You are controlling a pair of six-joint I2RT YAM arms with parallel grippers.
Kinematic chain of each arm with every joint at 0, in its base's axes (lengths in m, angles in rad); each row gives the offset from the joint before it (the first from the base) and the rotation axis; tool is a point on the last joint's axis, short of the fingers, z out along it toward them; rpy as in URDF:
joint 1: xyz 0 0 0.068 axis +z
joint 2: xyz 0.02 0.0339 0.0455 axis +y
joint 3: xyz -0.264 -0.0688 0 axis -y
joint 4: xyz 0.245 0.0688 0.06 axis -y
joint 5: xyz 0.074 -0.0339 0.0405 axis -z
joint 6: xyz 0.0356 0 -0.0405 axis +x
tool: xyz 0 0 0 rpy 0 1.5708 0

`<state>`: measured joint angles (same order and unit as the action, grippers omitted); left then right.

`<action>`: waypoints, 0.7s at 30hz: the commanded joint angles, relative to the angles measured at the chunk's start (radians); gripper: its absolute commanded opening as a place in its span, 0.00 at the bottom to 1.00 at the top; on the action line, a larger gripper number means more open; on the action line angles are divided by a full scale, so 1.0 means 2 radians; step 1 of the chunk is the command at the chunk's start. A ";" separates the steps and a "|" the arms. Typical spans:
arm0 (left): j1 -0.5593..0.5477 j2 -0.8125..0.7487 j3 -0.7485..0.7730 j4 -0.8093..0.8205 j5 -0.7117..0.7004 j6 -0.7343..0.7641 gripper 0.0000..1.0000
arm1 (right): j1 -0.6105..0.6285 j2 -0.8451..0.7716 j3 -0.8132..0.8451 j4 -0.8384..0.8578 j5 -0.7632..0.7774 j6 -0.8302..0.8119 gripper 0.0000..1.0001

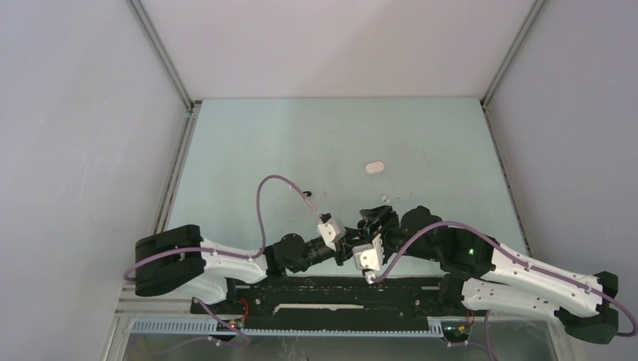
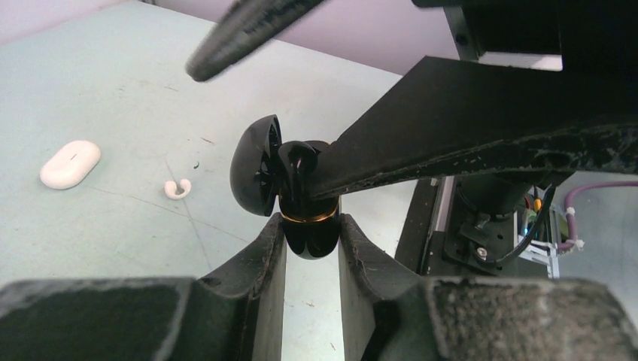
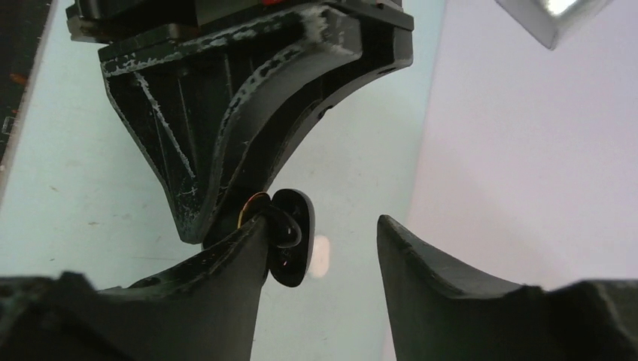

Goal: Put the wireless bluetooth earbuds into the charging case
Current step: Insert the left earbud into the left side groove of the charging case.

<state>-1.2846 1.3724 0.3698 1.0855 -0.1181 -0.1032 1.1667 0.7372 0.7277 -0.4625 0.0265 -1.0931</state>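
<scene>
One black charging case, lid open.
Left gripper clamps it; right gripper, released, touches the black earbud inside it.

A pale green table sits boxed by 3 white walls.

The pale green counter in front of me carries a closed white charging case and, nearer me, two small white earbuds and a black one, lying apart.

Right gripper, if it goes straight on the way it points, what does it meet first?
Probably the open black charging case, clamped in the left gripper: it sits just beyond the right gripper, against one finger.
</scene>
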 commanded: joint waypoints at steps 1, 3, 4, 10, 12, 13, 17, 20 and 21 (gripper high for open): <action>-0.005 0.001 0.004 0.068 0.010 0.022 0.00 | -0.004 0.027 0.044 -0.087 -0.031 0.037 0.64; -0.006 0.003 0.003 0.069 0.011 0.024 0.00 | -0.006 0.039 0.064 -0.107 -0.040 0.048 0.71; -0.005 0.003 0.002 0.070 0.011 0.025 0.00 | -0.007 0.045 0.073 -0.122 -0.046 0.053 0.73; -0.006 0.003 -0.006 0.078 0.006 0.026 0.00 | -0.008 0.079 0.135 -0.202 -0.077 0.076 0.84; -0.006 0.002 -0.009 0.080 0.003 0.025 0.00 | -0.011 0.088 0.155 -0.232 -0.088 0.081 0.88; -0.006 0.001 -0.010 0.080 0.003 0.025 0.00 | -0.012 0.093 0.165 -0.248 -0.093 0.083 0.89; -0.006 -0.004 -0.015 0.077 -0.002 0.024 0.00 | -0.026 0.103 0.211 -0.318 -0.116 0.089 0.95; -0.006 -0.009 -0.020 0.075 -0.006 0.023 0.00 | -0.052 0.100 0.240 -0.349 -0.123 0.096 0.97; -0.006 -0.010 -0.022 0.074 -0.008 0.023 0.00 | -0.067 0.096 0.245 -0.351 -0.126 0.097 0.97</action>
<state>-1.2999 1.3846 0.3496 1.1725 -0.1028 -0.0780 1.0954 0.9501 1.1328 -1.0477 -0.1761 -0.9360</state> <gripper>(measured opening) 0.289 0.968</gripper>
